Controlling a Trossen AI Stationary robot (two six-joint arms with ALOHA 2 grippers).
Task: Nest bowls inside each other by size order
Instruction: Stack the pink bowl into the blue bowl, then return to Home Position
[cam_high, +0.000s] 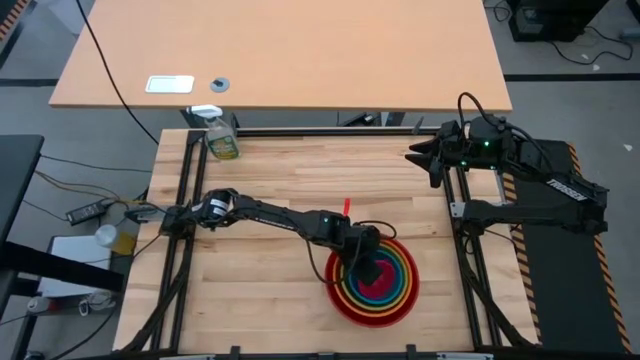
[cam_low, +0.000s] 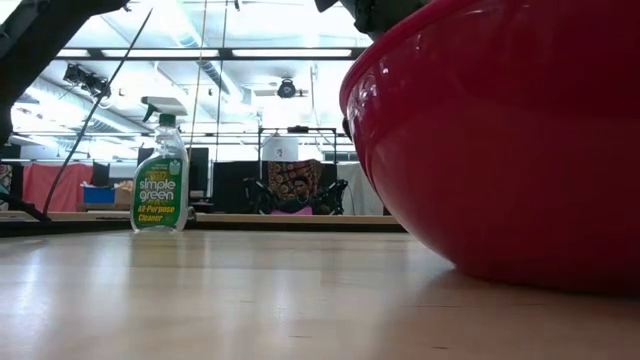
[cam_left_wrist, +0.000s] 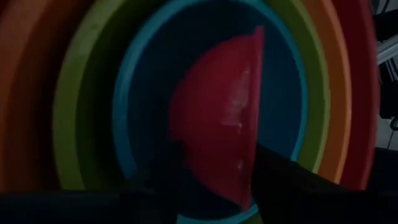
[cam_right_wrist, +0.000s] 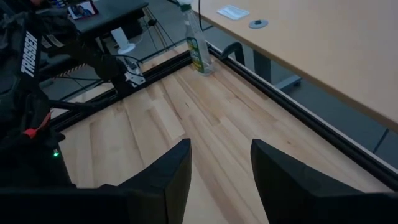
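Pink plastic looked light, stiff and slippery, so we gripped the smallest bowl (cam_left_wrist: 217, 118) by its thin rim with the left gripper (cam_high: 368, 268); right gripper (cam_right_wrist: 219, 163) jaws apart at two o'clock.

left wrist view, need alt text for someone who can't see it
The left gripper is open around the smallest magenta-pink bowl on edge, tilted, inside the nested stack. Behind it, rims ring outward: blue bowl, lime green bowl, orange bowl.
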